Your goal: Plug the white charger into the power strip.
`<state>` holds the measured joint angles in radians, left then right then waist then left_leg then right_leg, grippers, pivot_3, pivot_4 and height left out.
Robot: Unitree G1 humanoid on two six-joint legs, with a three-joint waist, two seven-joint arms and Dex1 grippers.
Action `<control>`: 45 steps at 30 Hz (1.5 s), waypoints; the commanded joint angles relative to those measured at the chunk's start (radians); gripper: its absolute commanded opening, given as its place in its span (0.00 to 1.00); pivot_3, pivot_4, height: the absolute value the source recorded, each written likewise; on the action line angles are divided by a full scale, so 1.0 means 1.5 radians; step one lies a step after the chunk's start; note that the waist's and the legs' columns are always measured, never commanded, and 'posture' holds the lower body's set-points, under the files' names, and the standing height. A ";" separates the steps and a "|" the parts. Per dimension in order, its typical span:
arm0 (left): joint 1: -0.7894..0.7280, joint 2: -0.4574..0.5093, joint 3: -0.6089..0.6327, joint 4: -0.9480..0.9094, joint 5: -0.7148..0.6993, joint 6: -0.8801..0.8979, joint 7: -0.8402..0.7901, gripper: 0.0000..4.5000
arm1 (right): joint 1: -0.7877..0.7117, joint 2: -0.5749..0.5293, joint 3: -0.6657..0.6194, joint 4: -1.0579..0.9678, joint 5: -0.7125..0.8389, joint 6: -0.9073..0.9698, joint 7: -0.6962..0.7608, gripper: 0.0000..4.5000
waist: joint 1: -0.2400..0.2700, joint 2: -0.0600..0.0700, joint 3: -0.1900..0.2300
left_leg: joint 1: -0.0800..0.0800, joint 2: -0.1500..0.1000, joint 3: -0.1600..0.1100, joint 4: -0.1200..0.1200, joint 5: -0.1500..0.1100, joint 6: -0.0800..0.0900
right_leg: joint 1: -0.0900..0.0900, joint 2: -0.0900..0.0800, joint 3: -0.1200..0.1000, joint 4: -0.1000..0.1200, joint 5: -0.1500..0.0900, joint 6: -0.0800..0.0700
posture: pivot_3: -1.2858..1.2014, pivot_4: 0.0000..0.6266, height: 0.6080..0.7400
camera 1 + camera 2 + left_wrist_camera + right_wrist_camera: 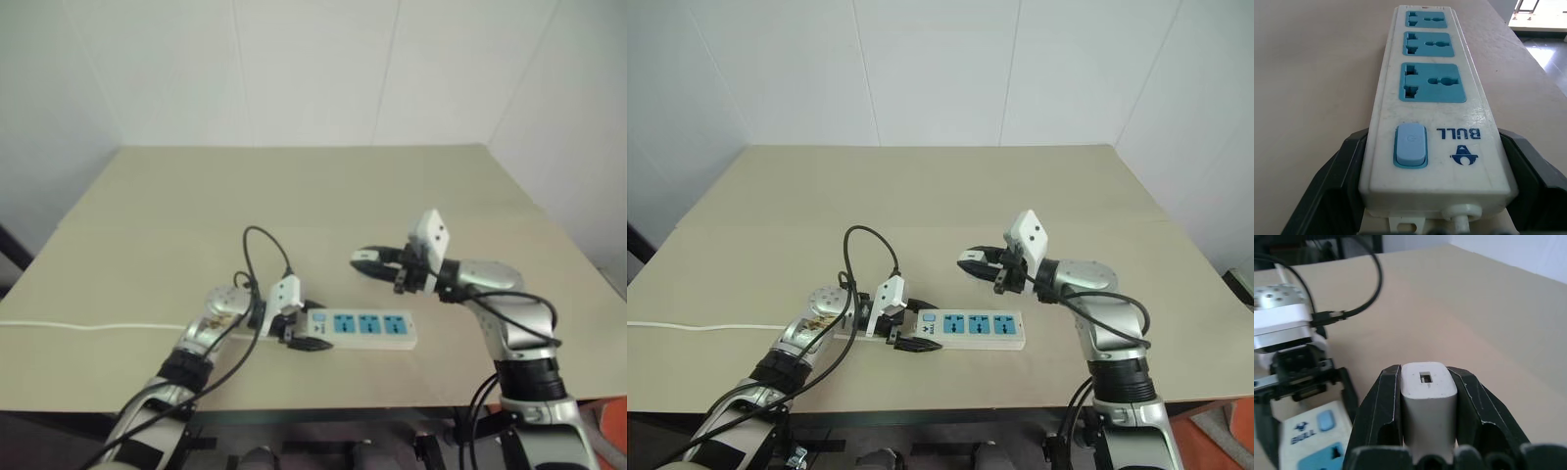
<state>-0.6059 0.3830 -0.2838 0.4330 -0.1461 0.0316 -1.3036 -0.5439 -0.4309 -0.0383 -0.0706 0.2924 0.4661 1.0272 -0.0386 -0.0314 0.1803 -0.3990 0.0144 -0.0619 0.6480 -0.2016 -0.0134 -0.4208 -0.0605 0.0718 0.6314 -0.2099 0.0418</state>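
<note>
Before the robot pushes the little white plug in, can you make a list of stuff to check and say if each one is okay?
1. Small white cube-shaped charger held in the right gripper: ok, the black fingers are shut on both its sides.
2. Long white power strip with three blue sockets held steady: ok, the left gripper is shut on its switch end.
3. Power strip lying flat on the beige table: ok.
4. Sockets free: ok, all three are unplugged in the left wrist view.
5. Charger over a socket: not ok, it hangs above the table, away from the strip.
6. Metal prongs pointing down at a socket: cannot tell, they are hidden.
</note>
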 commanded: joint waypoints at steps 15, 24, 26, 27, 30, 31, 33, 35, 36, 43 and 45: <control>0.038 0.024 -0.015 -0.057 0.009 0.027 -0.005 0.73 | 0.028 0.051 0.065 0.075 0.080 -0.148 0.109 0.25 | -0.003 0.000 0.000 | 0.000 0.000 0.000 0.000 0.000 0.000 | 0.000 0.000 0.000 0.000 -0.001 0.001 | 0.52 0.24 1.00; 0.057 0.038 -0.016 -0.087 0.007 0.042 0.001 0.73 | 0.042 0.067 0.093 0.124 0.067 -0.206 0.118 0.25 | -0.003 0.000 0.000 | 0.000 0.000 0.000 0.000 0.000 0.000 | 0.000 0.000 0.000 0.000 -0.001 0.001 | 0.52 0.24 1.00; 0.059 0.040 -0.016 -0.091 0.006 0.044 0.003 0.73 | 0.045 0.068 0.099 0.130 0.065 -0.217 0.120 0.25 | -0.003 0.000 0.000 | 0.000 0.000 0.000 0.000 0.000 0.000 | 0.000 0.000 0.000 0.000 -0.001 0.001 | 0.52 0.24 1.00; 0.060 0.041 -0.015 -0.093 0.006 0.045 0.004 0.73 | 0.047 0.067 0.103 0.135 0.060 -0.226 0.122 0.25 | -0.003 0.000 0.000 | 0.000 0.000 0.000 0.000 0.000 0.000 | 0.000 0.000 0.000 0.000 -0.001 0.001 | 0.52 0.24 1.00; 0.065 0.042 -0.015 -0.101 0.006 0.051 0.010 0.73 | 0.047 0.066 0.109 0.153 0.052 -0.245 0.129 0.25 | -0.003 0.000 0.000 | 0.000 0.000 0.000 0.000 0.000 0.000 | 0.000 0.000 0.000 0.000 -0.001 0.002 | 0.52 0.24 1.00; 0.066 0.043 -0.015 -0.104 0.006 0.054 0.012 0.73 | 0.047 0.065 0.110 0.157 0.052 -0.249 0.131 0.25 | -0.003 0.000 0.000 | 0.001 0.000 0.000 0.000 0.000 0.000 | 0.000 0.001 0.000 0.000 -0.001 0.002 | 0.52 0.24 1.00; 0.070 0.043 -0.014 -0.110 0.005 0.057 0.016 0.73 | 0.044 0.065 0.110 0.167 0.051 -0.258 0.134 0.25 | -0.003 0.000 0.000 | 0.001 0.001 0.000 0.000 0.000 0.000 | 0.000 0.001 0.000 0.000 -0.002 0.002 | 0.52 0.24 1.00; 0.075 0.043 -0.011 -0.117 0.003 0.063 0.024 0.73 | 0.041 0.063 0.110 0.179 0.049 -0.267 0.138 0.25 | -0.003 0.000 0.000 | 0.001 0.000 0.000 0.000 0.000 0.000 | 0.001 0.001 0.000 0.000 -0.002 0.002 | 0.52 0.24 1.00; 0.077 0.043 -0.009 -0.123 0.001 0.068 0.028 0.73 | 0.040 0.062 0.110 0.187 0.048 -0.272 0.139 0.25 | -0.003 0.000 0.000 | 0.001 0.000 0.000 0.000 0.000 0.000 | 0.001 0.001 0.000 0.000 -0.002 0.002 | 0.52 0.24 1.00; 0.087 0.047 -0.005 -0.139 -0.004 0.082 0.036 0.73 | 0.035 0.054 0.116 0.236 0.030 -0.324 0.156 0.25 | -0.003 0.000 0.000 | 0.002 0.000 0.000 0.000 0.000 0.000 | 0.002 0.001 0.000 0.000 -0.002 0.002 | 0.52 0.24 1.00; 0.087 0.049 -0.005 -0.139 -0.003 0.083 0.036 0.73 | 0.033 0.049 0.114 0.247 0.029 -0.334 0.158 0.25 | -0.003 0.000 0.000 | 0.003 0.000 0.000 0.000 0.000 0.000 | 0.002 0.001 0.000 0.000 -0.002 0.002 | 0.52 0.24 1.00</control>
<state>-0.4894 0.4341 -0.2824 0.2330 -0.1625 0.1393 -1.2476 -0.4978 -0.3337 0.1399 0.2674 0.3662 -0.0197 1.2644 -0.0432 -0.0317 0.1796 -0.3946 0.0152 -0.0618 0.6475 -0.2016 -0.0134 -0.4173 -0.0597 0.0721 0.6313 -0.2124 0.0452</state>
